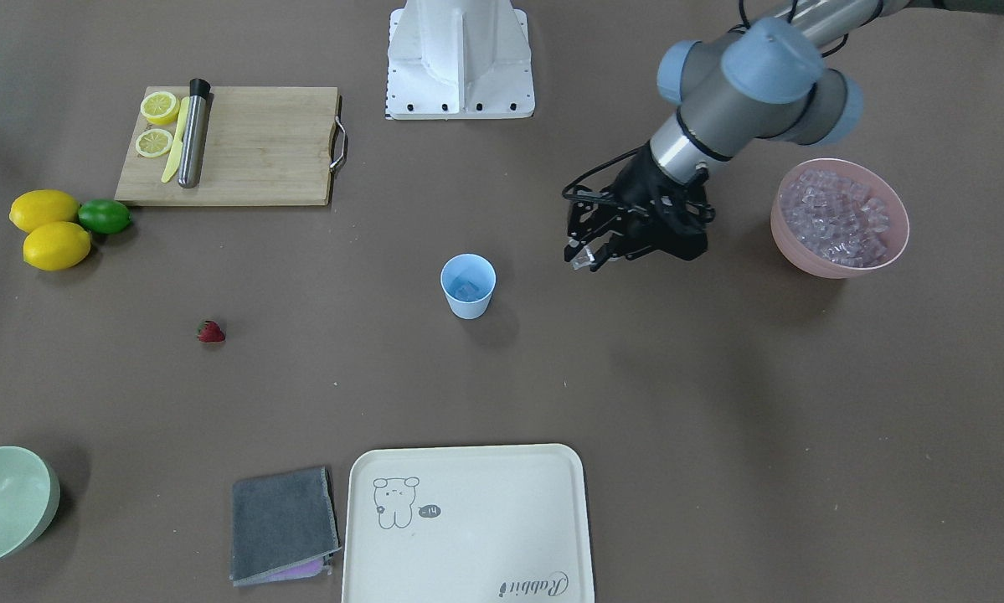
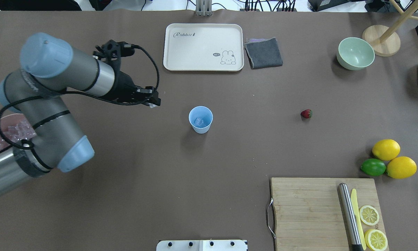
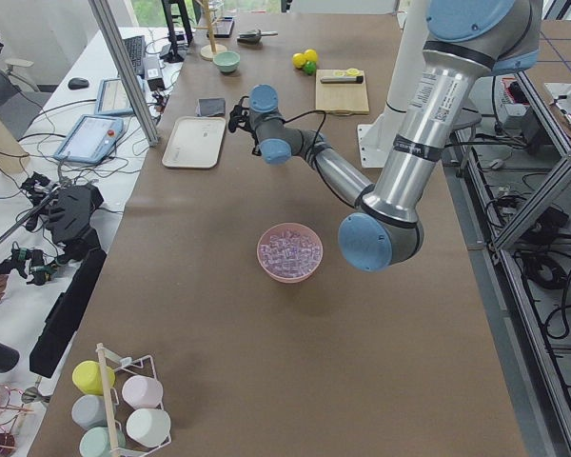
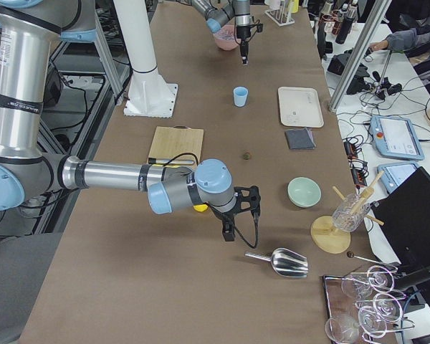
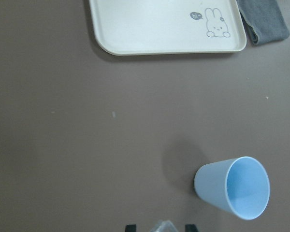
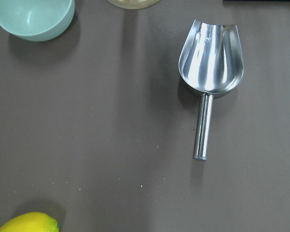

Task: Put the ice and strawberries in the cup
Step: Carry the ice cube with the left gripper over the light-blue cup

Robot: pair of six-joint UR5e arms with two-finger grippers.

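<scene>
The light-blue cup (image 1: 468,286) stands upright mid-table, also in the overhead view (image 2: 200,119) and the left wrist view (image 5: 232,187). One ice cube (image 2: 198,121) lies inside it. My left gripper (image 1: 585,258) hovers beside the cup, toward the pink bowl (image 1: 839,218) full of ice, and is shut on a clear ice cube (image 5: 163,226). The strawberry (image 1: 211,332) lies on the table on the cup's other side, far from the left gripper. My right gripper (image 4: 231,231) shows only in the exterior right view, near a metal scoop; it is open.
A cream tray (image 2: 203,47) and a grey cloth (image 2: 264,53) lie beyond the cup. A pale green bowl (image 2: 356,53) stands far right. A cutting board (image 2: 320,209) holds lemon halves, a knife and a steel muddler. Two lemons and a lime (image 2: 373,167) lie nearby. The metal scoop (image 6: 210,72) lies under the right wrist.
</scene>
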